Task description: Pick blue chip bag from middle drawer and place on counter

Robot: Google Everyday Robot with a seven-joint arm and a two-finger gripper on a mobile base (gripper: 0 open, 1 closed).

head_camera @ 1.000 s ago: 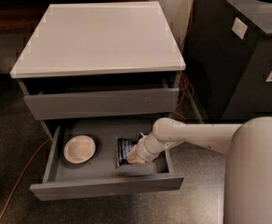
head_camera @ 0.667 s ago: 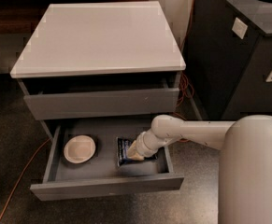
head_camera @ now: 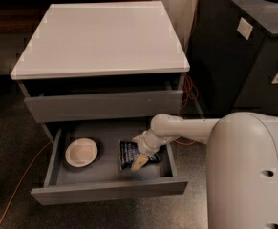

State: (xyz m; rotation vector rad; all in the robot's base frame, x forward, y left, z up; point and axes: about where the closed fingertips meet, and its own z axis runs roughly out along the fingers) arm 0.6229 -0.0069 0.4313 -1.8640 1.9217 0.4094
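The middle drawer (head_camera: 110,191) is pulled open, showing its grey inside. The blue chip bag (head_camera: 127,152) lies flat on the drawer floor, right of centre. My gripper (head_camera: 139,162) reaches down into the drawer from the right and sits on the bag's right half, covering part of it. The white arm (head_camera: 186,128) crosses the drawer's right rim. The counter (head_camera: 102,37), the pale slab on top of the cabinet, has nothing on it.
A round off-white bowl (head_camera: 81,151) sits in the drawer's left half. The top drawer (head_camera: 105,105) is slightly open above. A black box with a round hole (head_camera: 253,42) stands at the right. An orange cable (head_camera: 19,185) runs over the floor.
The arm has swung a little to the left, and its big white link fills more of the right side. The gripper stays on the bag, which has not moved.
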